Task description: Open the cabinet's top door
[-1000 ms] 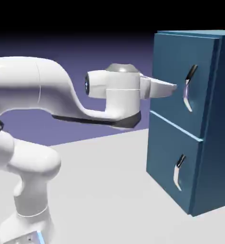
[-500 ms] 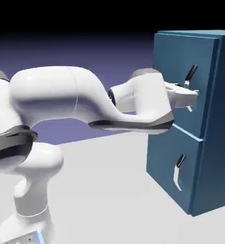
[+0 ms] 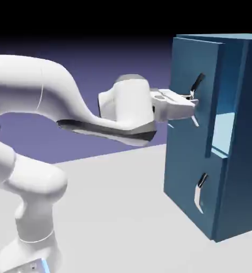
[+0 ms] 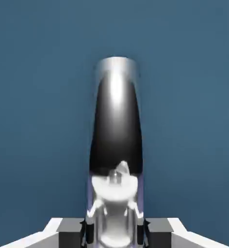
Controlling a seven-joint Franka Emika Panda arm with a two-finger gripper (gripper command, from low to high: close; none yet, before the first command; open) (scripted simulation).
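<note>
A tall dark-blue box cabinet [image 3: 232,176] is seen standing on the pale grey tabletop [image 3: 123,213] at the exterior view's right. Its larger upper front panel, the top door [image 3: 189,90], is held partly open: it is swung out from the cabinet body, and a slice of the light-blue interior [image 3: 223,130] is exposed in the gap between the panel's edge and the cabinet's side. The shorter lower panel [image 3: 189,186] is seen flush with the front, its smaller curved silver-and-black handle [image 3: 201,192] untouched.

The white robot arm [image 3: 53,101] is stretched level from the left toward the cabinet. Its two-finger gripper [image 3: 190,104] is placed at the top door's curved silver-and-black handle [image 3: 196,93], roughly at the handle's middle, with the black upper end projecting above the hand and the silver lower end below it.

In the hand view, the same handle [image 4: 117,145] is shown large and upright against the flat blue door panel [image 4: 39,97], and the small grey fingers [image 4: 70,227] are clenched on its lower part from both sides, one pad pressed against each flank of the glossy bar.
</note>
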